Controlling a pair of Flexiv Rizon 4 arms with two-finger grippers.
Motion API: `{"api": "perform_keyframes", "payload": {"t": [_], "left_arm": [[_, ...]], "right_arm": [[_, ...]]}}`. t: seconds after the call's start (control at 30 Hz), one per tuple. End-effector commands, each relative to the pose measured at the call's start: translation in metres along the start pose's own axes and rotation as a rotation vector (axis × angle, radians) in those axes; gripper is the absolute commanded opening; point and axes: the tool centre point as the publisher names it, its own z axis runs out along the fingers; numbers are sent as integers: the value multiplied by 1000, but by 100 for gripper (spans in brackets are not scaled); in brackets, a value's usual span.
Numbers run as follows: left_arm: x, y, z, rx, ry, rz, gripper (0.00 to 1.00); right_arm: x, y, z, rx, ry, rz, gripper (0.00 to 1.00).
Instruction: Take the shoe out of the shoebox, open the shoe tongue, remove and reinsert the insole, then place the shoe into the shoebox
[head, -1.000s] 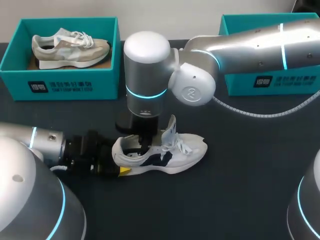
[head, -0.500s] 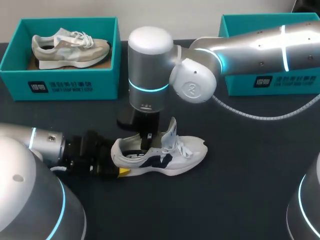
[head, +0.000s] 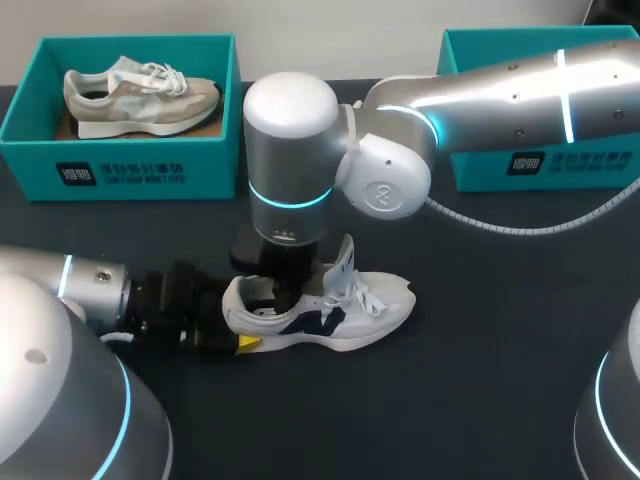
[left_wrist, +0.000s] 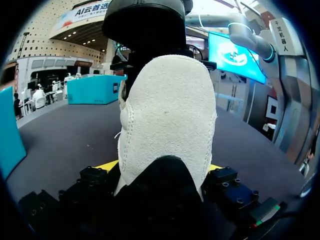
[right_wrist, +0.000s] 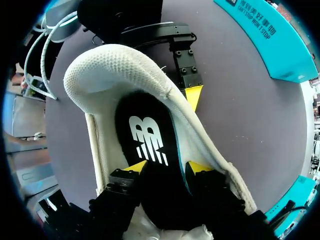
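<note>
the right gripper (right_wrist: 167, 170) stands inside the shoe (right_wrist: 105, 75), its two yellow tips on either side of the black insole (right_wrist: 147, 135) and pressing on it from both edges. the insole bends up between them, and its logo end lies ahead of the fingers toward the heel. in the head view this gripper (head: 285, 295) reaches straight down into the shoe's opening, just behind the tongue (head: 343, 255), which stands upright. the right arm comes in from the right and passes in front of the right box (head: 560, 165).

the left gripper (left_wrist: 160, 167) is clamped on the heel of the shoe (left_wrist: 167, 110). a sliver of yellow tip shows on each side of the pale suede heel, which fills the space between the fingers. from above, the left gripper (head: 235, 325) lies low and level, gripping the heel from the left.

the white shoe (head: 350, 310) sits upright on its sole on the dark table (head: 480, 380), with its toe pointing right, well apart from both boxes. the left box (head: 120, 165) at the far left holds a beige shoe (head: 140, 90).
</note>
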Motion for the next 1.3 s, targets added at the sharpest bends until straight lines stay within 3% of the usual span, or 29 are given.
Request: {"api": "perform_keyframes", "payload": {"t": [0.03, 0.43, 0.53, 0.57, 0.77, 0.83, 1.07, 1.3], "left_arm": [[-6, 6, 7, -3, -2, 0, 0], [-6, 6, 7, -3, -2, 0, 0], [-6, 6, 7, -3, -2, 0, 0], [-6, 6, 7, -3, -2, 0, 0], [-6, 6, 7, -3, -2, 0, 0], [-6, 6, 7, -3, -2, 0, 0], [-6, 6, 7, -3, -2, 0, 0], [-6, 6, 7, -3, -2, 0, 0]], "right_arm": [[12, 5, 6, 7, -22, -4, 48], [9, 5, 3, 7, -46, 0, 49], [7, 7, 8, 1, -34, -9, 45], [7, 7, 9, 0, -28, -10, 43], [6, 8, 23, 0, 2, -14, 5], [7, 9, 26, 2, 10, -16, 0], [8, 3, 20, 1, 13, -4, 0], [5, -13, -13, -21, -34, 7, 0]]}}
